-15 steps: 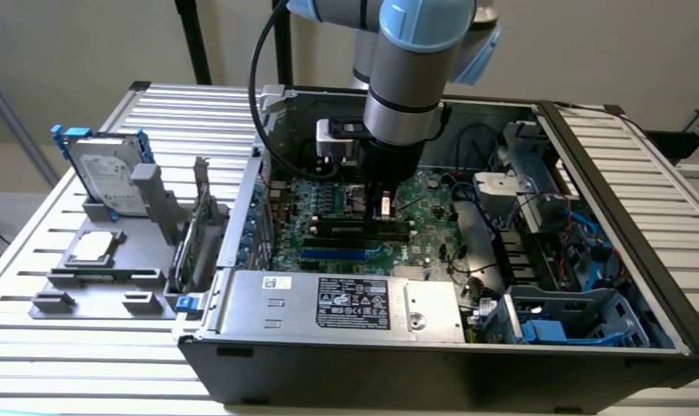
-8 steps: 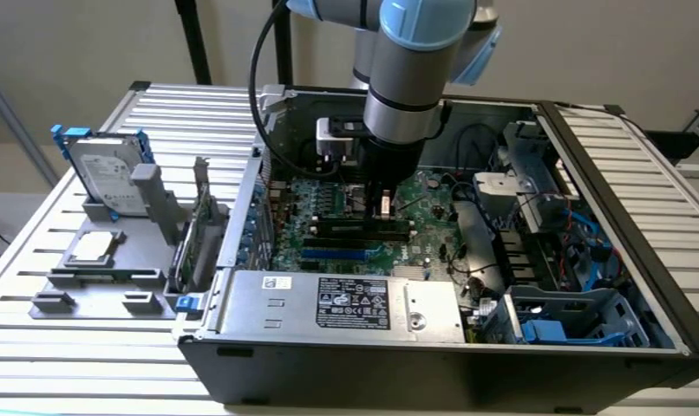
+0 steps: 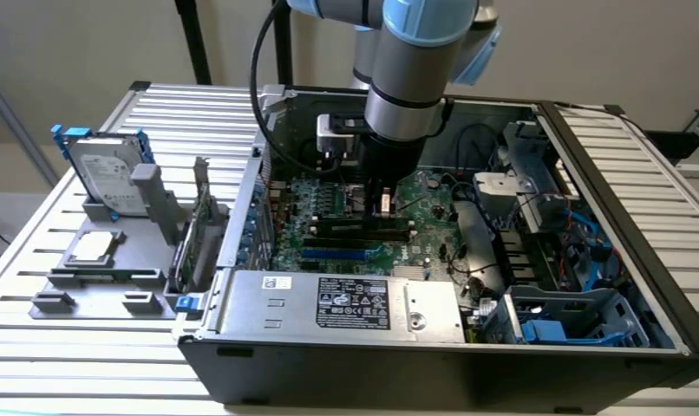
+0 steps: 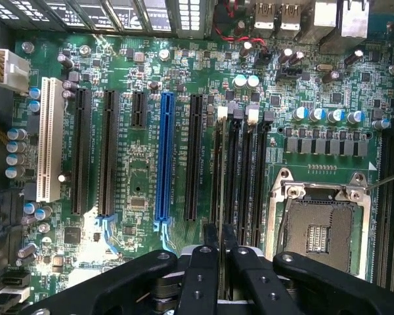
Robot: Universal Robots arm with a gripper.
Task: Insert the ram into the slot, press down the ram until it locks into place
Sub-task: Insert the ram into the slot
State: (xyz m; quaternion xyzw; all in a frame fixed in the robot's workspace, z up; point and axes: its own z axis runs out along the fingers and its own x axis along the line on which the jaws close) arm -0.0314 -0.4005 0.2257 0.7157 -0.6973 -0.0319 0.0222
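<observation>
My gripper (image 4: 220, 237) reaches down into the open computer case, over the motherboard (image 4: 138, 197). Its two black fingers (image 4: 209, 262) stand close together, shut on the ram (image 4: 219, 177). The ram shows edge-on as a thin strip. It runs along the slot (image 4: 222, 115), the outermost of several parallel black sockets (image 4: 246, 170), on the side towards the blue connector. I cannot tell how deep the ram sits in that slot. In the exterior view the gripper (image 3: 384, 206) hangs just above the black sockets (image 3: 356, 231).
The square metal-framed CPU socket (image 4: 318, 226) lies right beside the sockets. A blue connector (image 4: 164, 157) and a white one (image 4: 49, 141) lie on the other side. The power supply (image 3: 338, 299), cables (image 3: 471, 247) and a drive cage (image 3: 570, 316) crowd the case. A hard drive (image 3: 107, 178) stands outside.
</observation>
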